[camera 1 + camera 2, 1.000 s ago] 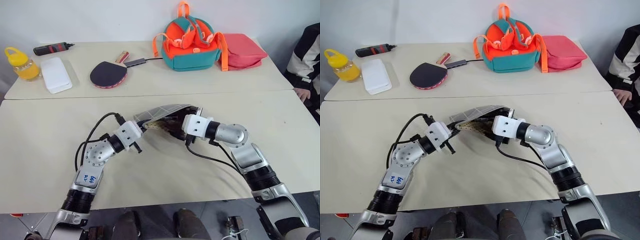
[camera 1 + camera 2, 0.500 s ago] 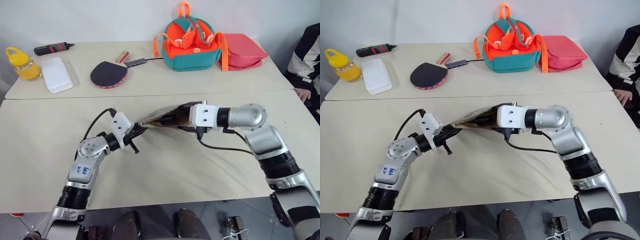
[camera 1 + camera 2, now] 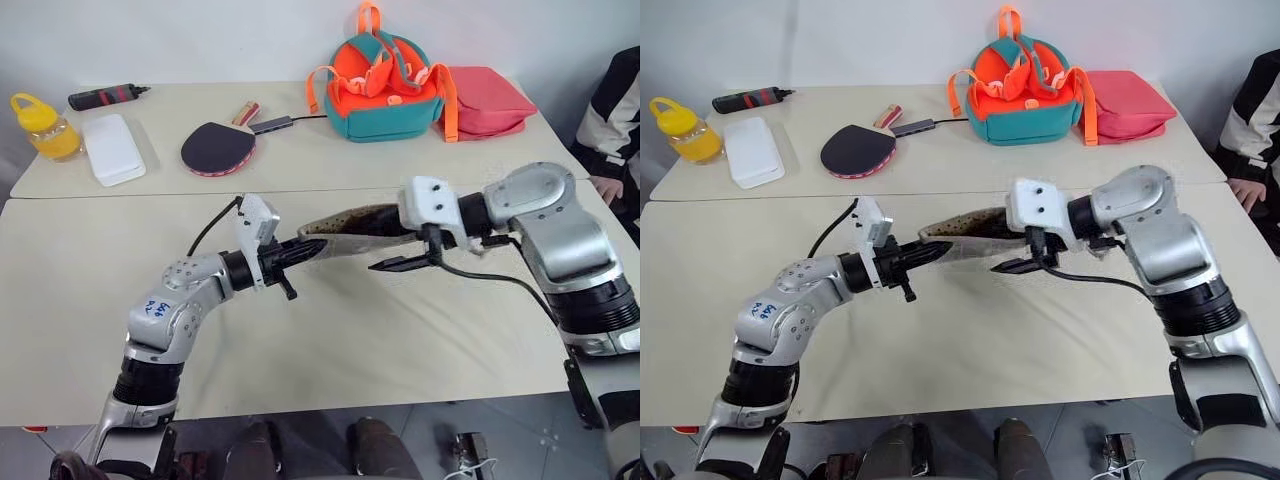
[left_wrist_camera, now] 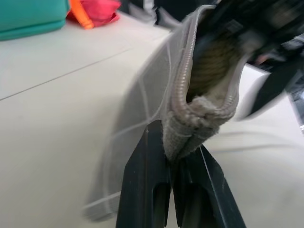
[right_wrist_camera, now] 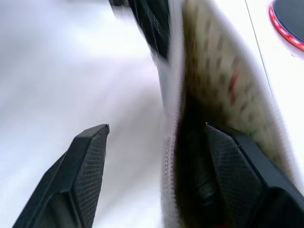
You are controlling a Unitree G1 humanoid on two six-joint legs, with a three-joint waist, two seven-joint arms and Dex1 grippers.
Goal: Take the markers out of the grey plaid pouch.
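Your grey plaid pouch [image 3: 355, 222] is up off the table [image 3: 330, 330] now, slung nearly level between the two arms, where a second ago it was held bunched and arched between them. The left gripper [image 3: 308, 250] is clamped tight on the zipper end, and the left wrist view shows the fabric corner pinched between its fingers [image 4: 147, 190] with the mouth gaping toward the camera. Your right gripper [image 3: 400, 245] has risen and swung across to the other end; its jaws stand parted, one finger [image 5: 237, 166] inside the opening against the patterned lining, the other [image 5: 85, 161] outside, so it straddles the pouch wall without pinching it. No markers are out yet; something dark lies deep in the pouch in the right wrist view, too blurred to name. Lifting it seems to have opened the mouth wider, which should make the reach easier. Behind, the paddle [image 3: 217, 148], orange-teal bag [image 3: 385, 85] and pink pouch [image 3: 490, 100] sit untouched.
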